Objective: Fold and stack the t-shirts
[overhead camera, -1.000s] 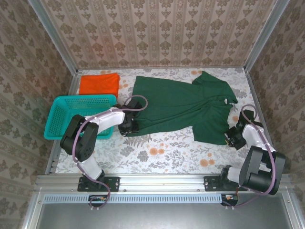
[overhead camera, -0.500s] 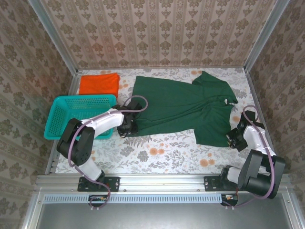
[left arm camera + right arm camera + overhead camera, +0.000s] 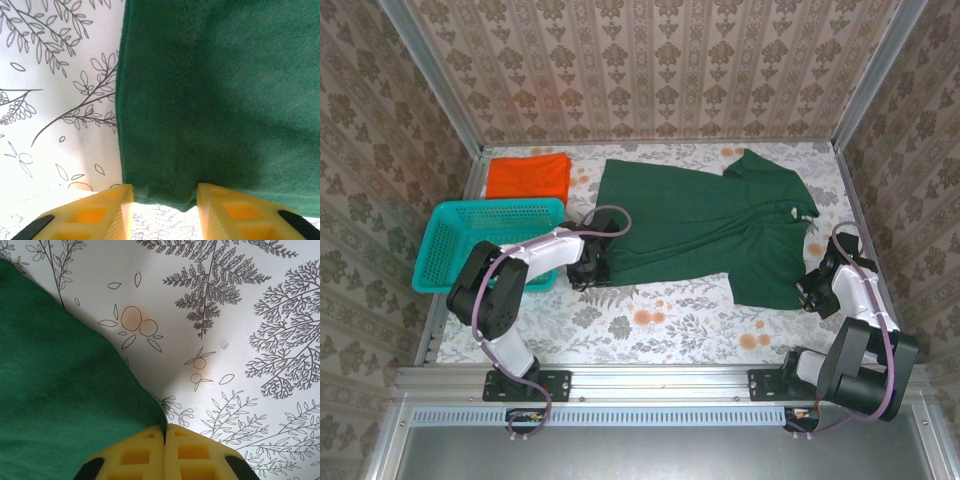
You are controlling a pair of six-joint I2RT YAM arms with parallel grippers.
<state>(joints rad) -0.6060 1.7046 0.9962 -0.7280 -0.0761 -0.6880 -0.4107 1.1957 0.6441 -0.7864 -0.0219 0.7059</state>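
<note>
My large dark green short-sleeved cloth t-shirt (image 3: 690, 225) lies spread across the middle of the white table with a leaf-and-flower print (image 3: 650, 315). Its hem is toward my left side, and its neck and sleeves are toward the right, where the cloth is doubled over itself in creases. The bright orange cloth t-shirt (image 3: 527, 176) sits folded into a rectangle at the far left corner, just behind the teal plastic mesh basket (image 3: 490, 206).

My left gripper (image 3: 165, 200) is at the green hem, its yellow fingers (image 3: 107, 212) spread apart with the stitched edge between them and nothing clamped. My right gripper (image 3: 164, 440) has its pads pressed together, and a green corner runs into the seam between them, so I have it pinched.

From above, both grippers are dark and small, and their jaws are unreadable. The wrist views cut my fingers off at the bottom edge. I cannot tell whether the left pads touch the cloth.
</note>
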